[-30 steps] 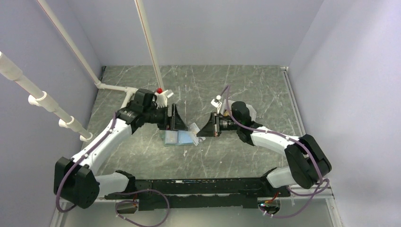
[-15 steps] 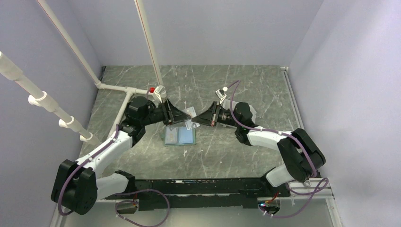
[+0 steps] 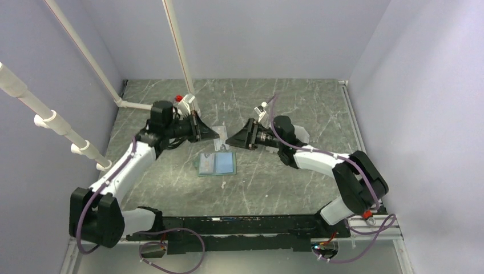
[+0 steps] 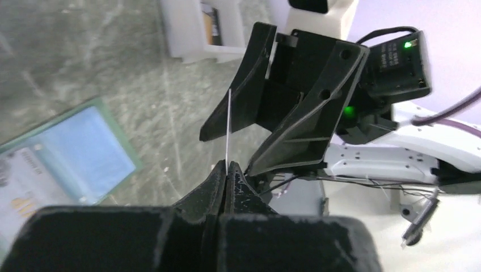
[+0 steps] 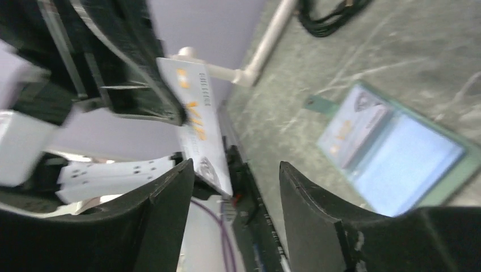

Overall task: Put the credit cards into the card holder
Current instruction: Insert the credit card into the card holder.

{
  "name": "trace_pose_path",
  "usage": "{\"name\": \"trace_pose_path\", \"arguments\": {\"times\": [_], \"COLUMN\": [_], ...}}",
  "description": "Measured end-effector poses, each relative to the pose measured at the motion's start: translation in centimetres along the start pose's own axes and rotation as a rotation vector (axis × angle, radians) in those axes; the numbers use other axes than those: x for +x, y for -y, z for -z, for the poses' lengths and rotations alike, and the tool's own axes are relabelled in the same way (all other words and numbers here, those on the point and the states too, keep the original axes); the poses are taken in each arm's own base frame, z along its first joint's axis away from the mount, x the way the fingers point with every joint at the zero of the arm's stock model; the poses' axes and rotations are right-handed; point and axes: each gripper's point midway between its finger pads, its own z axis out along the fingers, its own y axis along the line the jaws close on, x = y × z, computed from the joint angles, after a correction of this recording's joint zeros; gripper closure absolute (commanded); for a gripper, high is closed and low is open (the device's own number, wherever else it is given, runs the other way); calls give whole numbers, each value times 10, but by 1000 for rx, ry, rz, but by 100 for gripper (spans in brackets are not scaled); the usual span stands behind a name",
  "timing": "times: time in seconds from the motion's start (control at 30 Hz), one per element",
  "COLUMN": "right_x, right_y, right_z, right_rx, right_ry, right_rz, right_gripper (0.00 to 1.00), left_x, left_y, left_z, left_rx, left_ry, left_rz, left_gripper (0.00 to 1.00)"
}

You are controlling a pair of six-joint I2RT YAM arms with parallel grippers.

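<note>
Black fingers of the left claw have just snapped together, and they now pinch the pale card by one long edge. A second ago these fingers stood wide and the card belonged to the other side, so this is a mid-air hand-over, right to left. The card is held tilted above the table, its orange print facing the right wrist camera.

Straight below the meeting point lies the wallet, flat and open, blue inside up. Its left half carries a second card; whether that one sits fully in a slot I cannot tell. The blue right half looks free, and by my reckoning that is where this card goes.

On to the right claw: its fingers have let go and stand apart on either side of the card, very close to it. It needs to back straight out, or it may clip the card and twist it in the left claw's thin hold.

Room? White pipes crowd the left arm's outer side, so a wide swing left is poor. The wallet's edges are clear on every side. Rightward a white box stands on the table.
</note>
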Motion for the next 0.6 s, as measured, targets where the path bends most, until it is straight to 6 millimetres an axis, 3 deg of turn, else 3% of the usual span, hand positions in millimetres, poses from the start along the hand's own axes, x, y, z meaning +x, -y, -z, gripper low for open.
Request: {"name": "trace_pose_path", "arguments": {"times": [0.07, 0.13, 0.23, 0.33, 0.47, 0.6], "right_x": [-4, -5, 2, 16, 45, 60], "right_y": [17, 37, 65, 93, 128, 147], "right_z": [-8, -15, -25, -31, -26, -22], "right_rx": [77, 158, 227, 262, 322, 361], "right_ry": [-26, -75, -166, -257, -363, -414], "right_rz": [25, 53, 65, 44, -4, -17], "right_gripper": [36, 50, 74, 87, 98, 100], "left_x": [-8, -11, 12, 41, 72, 80], "left_y": [-11, -26, -60, -95, -137, -154], "left_z": [3, 5, 12, 16, 16, 15], "left_rx": [-87, -175, -284, -359, -410, -403], "left_ry": [-45, -108, -231, -376, -531, -585], "left_rz": [-44, -95, -92, -14, 104, 171], "left_gripper": [100, 100, 100, 100, 100, 100]}}
